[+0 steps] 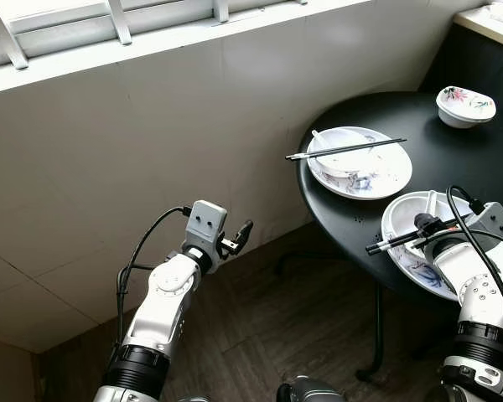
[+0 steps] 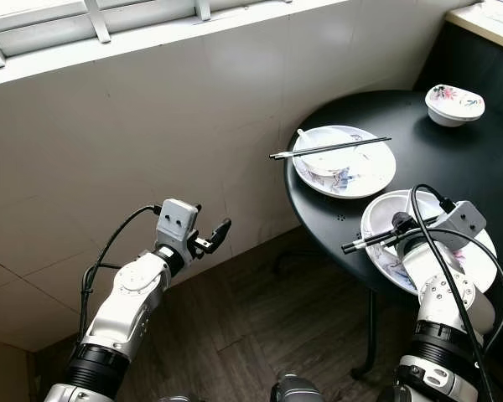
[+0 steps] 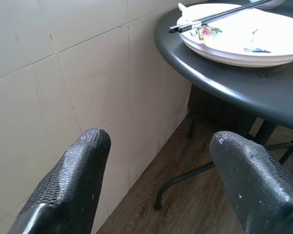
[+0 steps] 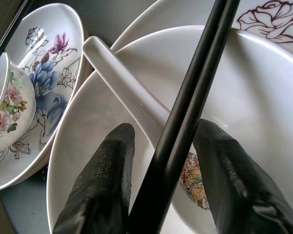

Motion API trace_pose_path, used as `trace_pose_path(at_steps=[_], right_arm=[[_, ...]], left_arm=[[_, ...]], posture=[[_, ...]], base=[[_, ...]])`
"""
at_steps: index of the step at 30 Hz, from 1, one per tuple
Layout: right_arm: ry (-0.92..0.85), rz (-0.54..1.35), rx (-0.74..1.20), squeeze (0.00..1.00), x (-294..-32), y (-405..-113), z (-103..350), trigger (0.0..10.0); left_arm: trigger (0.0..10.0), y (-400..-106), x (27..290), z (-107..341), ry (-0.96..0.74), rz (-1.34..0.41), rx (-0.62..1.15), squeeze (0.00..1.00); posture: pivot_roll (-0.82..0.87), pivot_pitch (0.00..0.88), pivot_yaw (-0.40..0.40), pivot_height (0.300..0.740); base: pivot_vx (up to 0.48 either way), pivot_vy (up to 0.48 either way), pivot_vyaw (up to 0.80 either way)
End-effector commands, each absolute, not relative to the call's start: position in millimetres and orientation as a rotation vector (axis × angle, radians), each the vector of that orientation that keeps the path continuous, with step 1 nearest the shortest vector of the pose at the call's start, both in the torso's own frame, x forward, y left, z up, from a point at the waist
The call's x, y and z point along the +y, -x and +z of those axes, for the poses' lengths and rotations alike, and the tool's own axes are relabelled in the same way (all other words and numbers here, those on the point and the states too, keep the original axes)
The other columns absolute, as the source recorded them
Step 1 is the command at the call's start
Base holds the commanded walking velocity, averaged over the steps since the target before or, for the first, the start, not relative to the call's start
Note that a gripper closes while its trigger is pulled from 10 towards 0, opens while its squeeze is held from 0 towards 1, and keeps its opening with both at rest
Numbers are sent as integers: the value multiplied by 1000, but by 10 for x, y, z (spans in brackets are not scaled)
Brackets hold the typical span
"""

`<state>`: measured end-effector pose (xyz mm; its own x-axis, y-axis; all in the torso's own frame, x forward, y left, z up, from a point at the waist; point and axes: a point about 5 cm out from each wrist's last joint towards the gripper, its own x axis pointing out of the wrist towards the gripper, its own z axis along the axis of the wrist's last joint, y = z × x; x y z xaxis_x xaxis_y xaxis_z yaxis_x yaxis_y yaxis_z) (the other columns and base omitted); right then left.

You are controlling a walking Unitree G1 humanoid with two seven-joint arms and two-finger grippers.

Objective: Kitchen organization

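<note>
At lower right, chopsticks [image 4: 185,112] are straddled by the spread right pincer [image 4: 166,161], seemingly ungripped; closing is needed next.

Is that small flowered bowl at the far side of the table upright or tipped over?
Upright: the small bowl sits on its base, rim up.

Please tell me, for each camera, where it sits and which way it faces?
Left eye view: on the head, looking down at the round table; both arms show.
Right eye view: its stereo twin, same scene.
Left wrist view: along the open left pincer, toward the tiled wall and table edge.
Right wrist view: along the right pincer, astride the near chopsticks over the near bowl.
Shared: the far plate with its own chopsticks.
</note>
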<state>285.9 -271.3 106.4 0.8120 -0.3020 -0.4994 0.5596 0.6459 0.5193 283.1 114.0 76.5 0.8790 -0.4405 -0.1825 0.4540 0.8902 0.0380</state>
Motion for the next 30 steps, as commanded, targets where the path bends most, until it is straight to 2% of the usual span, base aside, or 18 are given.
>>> trace_pose_path(at_steps=[1,16,22,30], right_arm=[[-721,-512,388,0,-2737,-2872,1083,0],[-741,-516,376,0,-2704,-2856,1075,0],[-727,-486,326,0,-2567,-2853,1212,0],[-775,-499,259,0,-2565,-2862,1315,0]], left_arm=[[10000,-2836,1113,755,-88,-476,177,0],[10000,-2838,1115,745,-91,-476,179,0],[10000,-2831,1119,735,-93,-475,180,0],[10000,-2830,1119,733,-94,-475,179,0]], posture=[[6,0,-26,740],[8,0,-23,740],[10,0,-21,740],[12,0,-21,740]], base=[[0,0,0],[0,0,0],[0,0,0],[0,0,0]])
